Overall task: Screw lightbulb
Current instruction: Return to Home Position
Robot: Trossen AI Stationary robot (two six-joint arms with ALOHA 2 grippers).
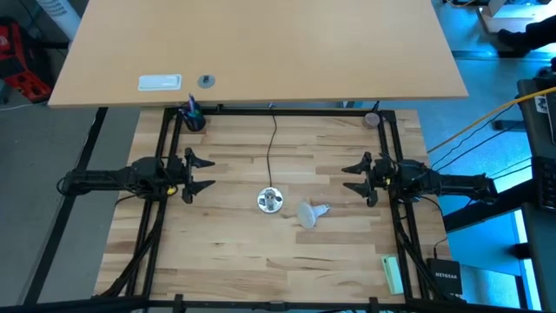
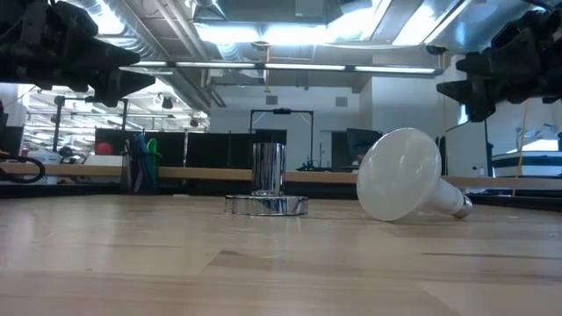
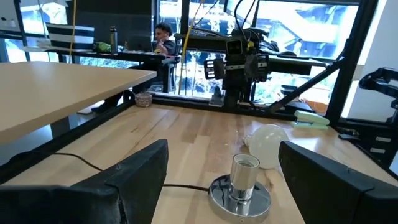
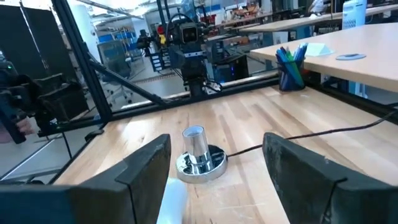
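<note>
Lightbulb (image 1: 307,214) well apart from both jaws

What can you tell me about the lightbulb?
The lightbulb is white and frosted, a round globe narrowing to a silvery screw base. It lies on its side on the wooden table, close to the shiny silver socket but apart from it, base pointing away. Only the table touches it: the left hand and right hand are open, off at the sides.
</note>
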